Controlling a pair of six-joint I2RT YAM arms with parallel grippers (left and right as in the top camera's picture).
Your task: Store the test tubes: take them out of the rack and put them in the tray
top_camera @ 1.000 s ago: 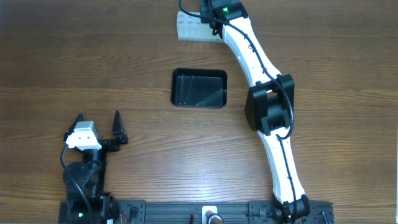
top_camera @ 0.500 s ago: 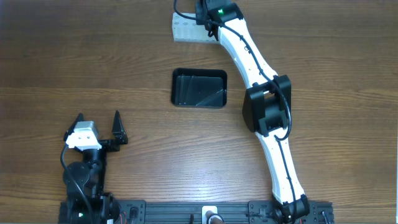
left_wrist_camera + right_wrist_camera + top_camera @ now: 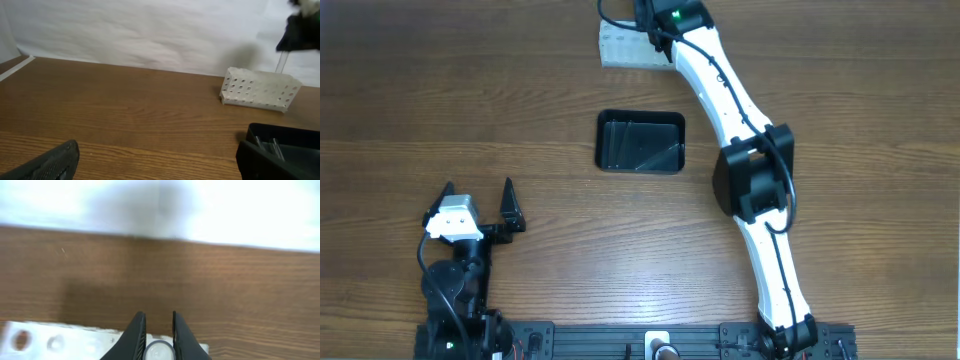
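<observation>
Rack (image 3: 620, 48) just slid a bit left with my right hand (image 3: 158, 317) clamped on a test tube (image 3: 159, 352), so the tube's sticking, I'd guess.

table (image 3: 470, 100): matt wood | rack (image 3: 618, 48): white perforated plastic | tray (image 3: 640, 115): glossy black plastic

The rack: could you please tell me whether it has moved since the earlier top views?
Yes. The rack slid slightly left: its left end now lines up with the left edge of the tray.
</observation>
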